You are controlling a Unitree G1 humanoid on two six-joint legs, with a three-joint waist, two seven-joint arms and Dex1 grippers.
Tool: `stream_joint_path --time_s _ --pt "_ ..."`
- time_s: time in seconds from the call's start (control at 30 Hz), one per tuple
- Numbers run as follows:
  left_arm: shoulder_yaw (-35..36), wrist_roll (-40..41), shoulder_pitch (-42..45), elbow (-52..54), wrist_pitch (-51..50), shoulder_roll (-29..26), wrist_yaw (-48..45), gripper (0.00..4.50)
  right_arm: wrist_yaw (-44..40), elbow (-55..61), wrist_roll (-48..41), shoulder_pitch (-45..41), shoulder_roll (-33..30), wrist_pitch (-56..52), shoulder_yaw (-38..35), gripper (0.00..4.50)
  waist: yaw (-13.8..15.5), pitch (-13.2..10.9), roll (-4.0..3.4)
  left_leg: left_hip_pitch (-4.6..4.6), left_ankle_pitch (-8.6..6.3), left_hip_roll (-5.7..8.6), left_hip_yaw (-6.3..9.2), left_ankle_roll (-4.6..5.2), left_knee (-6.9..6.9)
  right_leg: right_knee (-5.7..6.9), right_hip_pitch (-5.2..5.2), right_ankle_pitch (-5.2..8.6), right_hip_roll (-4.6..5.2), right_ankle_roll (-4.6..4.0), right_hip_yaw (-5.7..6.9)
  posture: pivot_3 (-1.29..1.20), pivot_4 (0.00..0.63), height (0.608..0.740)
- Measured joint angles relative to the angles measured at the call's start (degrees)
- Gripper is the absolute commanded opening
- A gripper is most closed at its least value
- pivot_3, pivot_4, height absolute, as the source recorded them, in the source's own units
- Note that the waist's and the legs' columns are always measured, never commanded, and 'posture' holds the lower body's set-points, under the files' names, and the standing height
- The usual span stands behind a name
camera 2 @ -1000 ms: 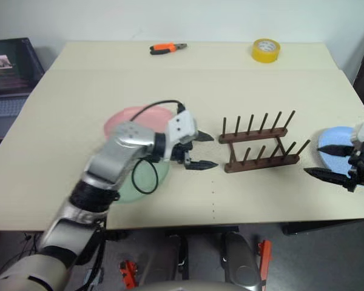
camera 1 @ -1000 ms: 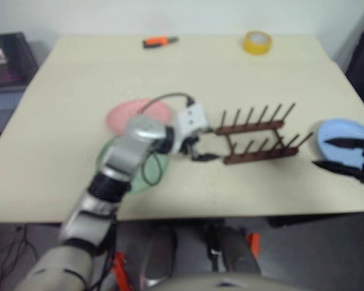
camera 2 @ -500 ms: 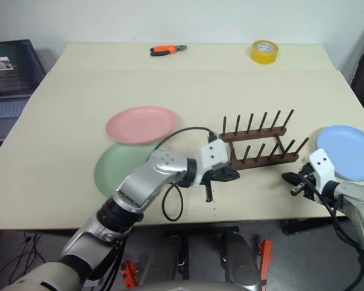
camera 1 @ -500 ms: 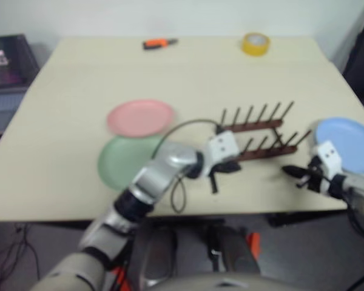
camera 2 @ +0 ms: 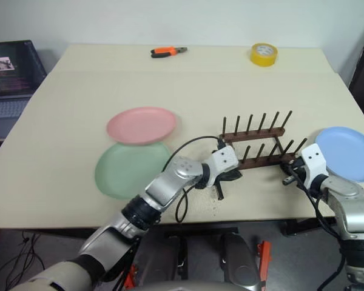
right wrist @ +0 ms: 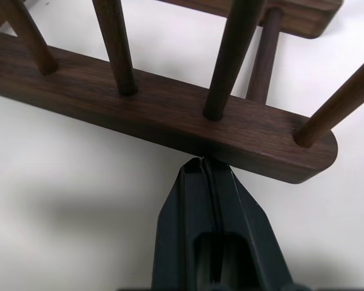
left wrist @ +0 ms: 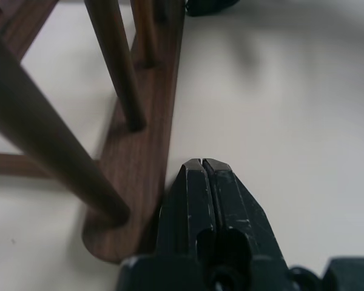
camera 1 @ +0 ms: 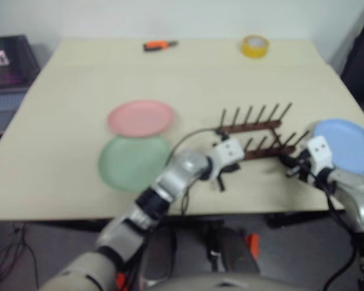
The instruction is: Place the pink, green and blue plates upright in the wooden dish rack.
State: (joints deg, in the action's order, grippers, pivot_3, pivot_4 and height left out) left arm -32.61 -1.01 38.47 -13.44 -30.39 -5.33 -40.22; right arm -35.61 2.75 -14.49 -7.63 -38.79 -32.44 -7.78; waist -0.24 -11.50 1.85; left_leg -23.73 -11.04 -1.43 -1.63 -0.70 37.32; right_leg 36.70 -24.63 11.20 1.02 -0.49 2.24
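Wooden dish rack (camera 2: 259, 147) stands on the table (camera 2: 79, 91), right of centre, 2 rails with upright pegs — no plate in any slot. Pink plate (camera 2: 142, 125) lies flat left of the rack; green plate (camera 2: 128, 170) lies flat just in front of it, with the pink rim overlapping the green one. Blue plate (camera 2: 347, 153) lies flat to the right of the rack, near the table edge. Left gripper (left wrist: 202, 165) has its fingers pressed together, nothing between them, tip close against the side of the rack's near rail at its left end. Right gripper (right wrist: 203, 161) is likewise pressed together and empty, tip touching the side of the near rail at its right end. Far edge of the table: orange-handled pliers (camera 2: 168, 51) and a roll of yellow tape (camera 2: 264, 53) — well apart from the plates.
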Motion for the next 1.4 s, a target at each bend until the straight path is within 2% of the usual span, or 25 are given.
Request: stream_joint_path --time_s 0.23,0.47,0.7,0.83,1.1,1.23,1.37,1.4 --pt "2.3 -1.6 2.9 -7.7 4.3 1.9 3.3 0.04 2.0 -5.5 2.7 -4.2 2.6 3.3 1.3 0.0 -0.2 0.0 0.0 -0.06 -0.03 -0.08 0.09 0.03 0.52 -0.06 0.18 -0.02 0.01 0.03 0.12 0.0 0.15 0.74" --pt "5.0 -2.9 4.8 -13.3 8.3 2.5 5.8 0.04 5.0 -12.2 5.9 -8.7 6.4 9.5 2.3 0.0 -0.6 0.0 -0.02 -0.14 -0.06 -0.24 0.12 0.11 0.48 -0.62 0.33 -0.15 0.03 0.24 0.14 0.0 0.15 0.74" --pt "8.5 -4.3 9.0 -23.7 14.8 5.0 11.7 0.04 8.3 -20.8 8.8 -15.7 10.0 16.7 2.7 0.0 -0.6 0.0 -0.02 -0.25 -0.38 -0.14 -0.07 0.66 0.46 -0.61 0.33 -0.38 0.1 0.6 -0.13 0.0 0.15 0.74" --pt "9.9 -4.9 10.6 -27.0 17.0 5.8 12.7 0.04 8.6 -23.3 9.2 -16.4 10.9 18.9 3.2 0.0 -0.4 0.0 -0.02 -0.32 -0.7 -0.07 -0.15 0.88 0.39 -0.63 0.29 -0.55 0.12 0.88 -0.24 0.0 0.15 0.74" --pt "11.7 -5.8 12.2 -31.2 20.0 6.3 13.3 0.04 8.7 -25.5 9.3 -18.1 11.4 21.0 3.4 0.0 -0.2 0.0 -0.03 -0.36 -0.75 -0.09 -0.18 0.89 0.33 -0.66 0.21 -0.53 0.1 0.89 -0.22 0.0 0.15 0.74" --pt "11.9 -5.6 10.3 -26.2 16.5 5.4 10.0 0.04 7.0 -21.9 8.8 -16.5 10.8 19.2 3.5 0.0 -0.2 0.0 -0.05 -0.37 -0.76 -0.09 -0.18 0.88 0.3 -0.67 0.2 -0.52 0.11 0.86 -0.23 0.0 0.15 0.74" --pt "10.4 -3.2 2.7 -5.9 3.3 -0.2 0.8 0.04 -1.1 -5.0 5.9 -9.5 2.5 7.6 5.0 0.0 -0.1 0.0 -0.08 -0.44 -0.74 -0.06 -0.3 0.86 -0.15 -0.67 -0.11 -0.43 0.14 0.78 -0.41 0.0 0.15 0.74" --pt "10.4 -2.3 1.6 -0.3 -0.6 -2.1 -0.9 0.2 -3.3 -0.3 4.5 -8.1 -0.8 3.8 4.7 0.17 -0.1 0.0 -0.1 -0.53 -0.74 -0.06 -0.31 0.86 -0.15 -0.6 -0.3 -0.41 0.13 0.76 -0.43 0.0 0.15 0.74"
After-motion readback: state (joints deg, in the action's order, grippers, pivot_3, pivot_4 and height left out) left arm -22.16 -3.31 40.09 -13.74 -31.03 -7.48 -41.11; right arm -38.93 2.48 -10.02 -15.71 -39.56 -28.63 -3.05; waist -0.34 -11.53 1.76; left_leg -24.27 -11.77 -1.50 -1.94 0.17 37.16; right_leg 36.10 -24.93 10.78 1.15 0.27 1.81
